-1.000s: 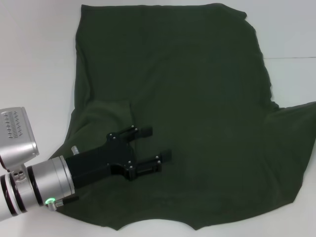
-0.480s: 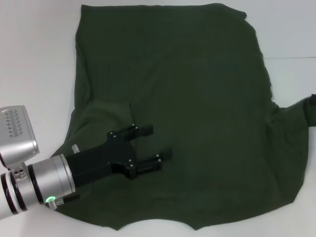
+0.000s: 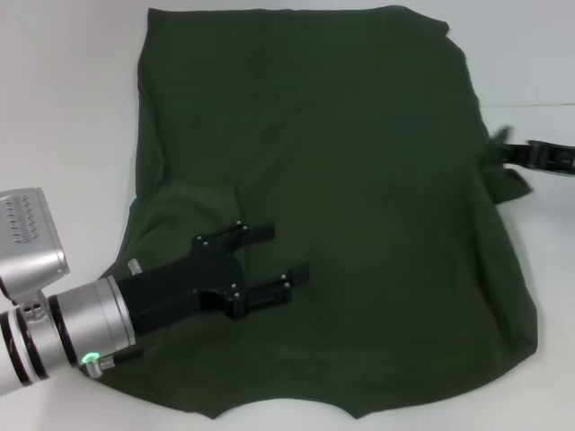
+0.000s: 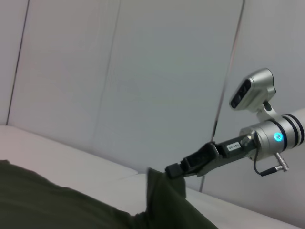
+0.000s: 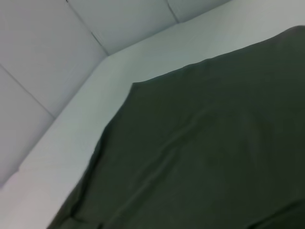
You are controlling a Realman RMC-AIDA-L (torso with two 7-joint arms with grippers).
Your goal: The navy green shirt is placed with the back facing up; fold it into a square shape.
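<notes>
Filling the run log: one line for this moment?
left gripper: open over navy green shirt | right gripper: shut on sleeve, lifted

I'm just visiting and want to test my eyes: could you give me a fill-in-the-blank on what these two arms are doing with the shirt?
1. The left gripper hovers over the shirt with its fingers ____.
2. The right gripper has pinched the navy green shirt by its ____.
3. The shirt's colour is dark ____.

Missing words: open; sleeve; green
</notes>
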